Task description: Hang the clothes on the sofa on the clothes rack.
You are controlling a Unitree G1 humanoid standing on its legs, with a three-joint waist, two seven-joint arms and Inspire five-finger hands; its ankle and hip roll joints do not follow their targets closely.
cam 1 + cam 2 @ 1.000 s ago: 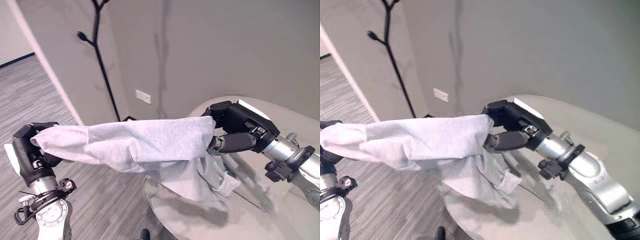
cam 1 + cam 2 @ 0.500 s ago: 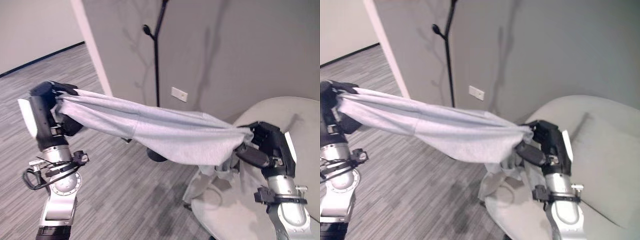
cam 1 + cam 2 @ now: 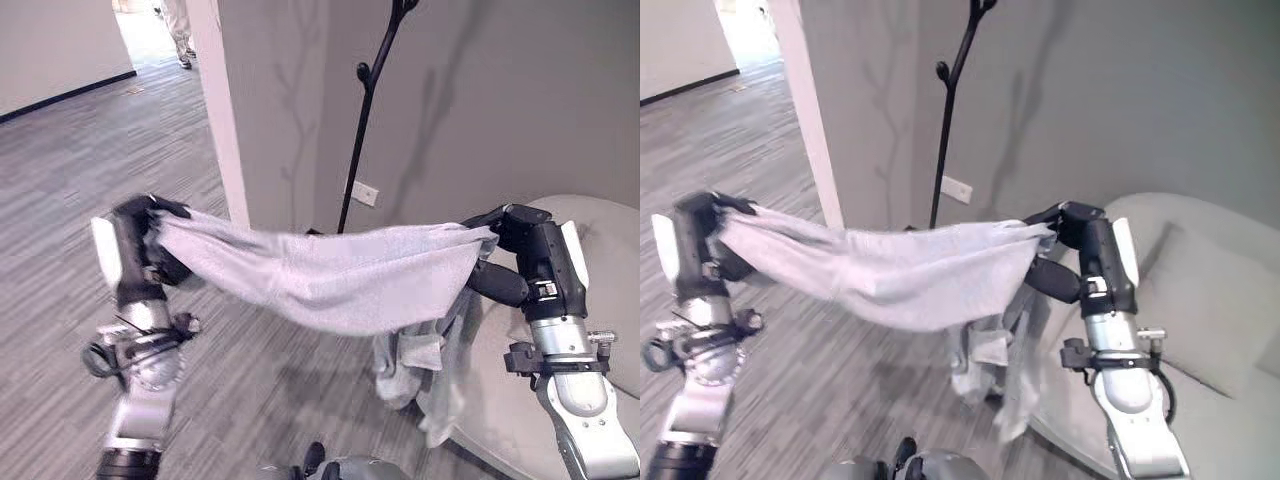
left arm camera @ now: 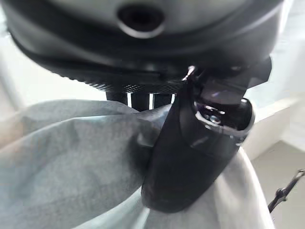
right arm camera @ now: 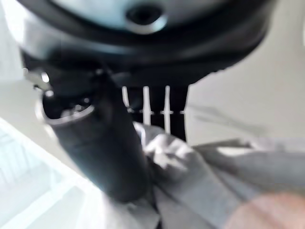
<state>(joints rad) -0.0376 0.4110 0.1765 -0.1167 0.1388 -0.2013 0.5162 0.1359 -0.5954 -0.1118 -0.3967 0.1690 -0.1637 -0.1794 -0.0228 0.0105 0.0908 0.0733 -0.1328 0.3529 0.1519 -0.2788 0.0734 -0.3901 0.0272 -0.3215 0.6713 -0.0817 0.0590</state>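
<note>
The soft, light garment (image 3: 330, 280) is being clenched at both ends by the left hand (image 3: 140, 245) and right hand (image 3: 520, 250), sagging limply, with the clothes rack (image 3: 365, 120) at twelve o'clock.

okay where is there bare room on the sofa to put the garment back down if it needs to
The sofa seat, right of the right hand, is bare. Its front edge is crowded: the grey garment hangs down there in folds, stretched across to the left hand. The clothes rack stands beyond the cloth.
</note>
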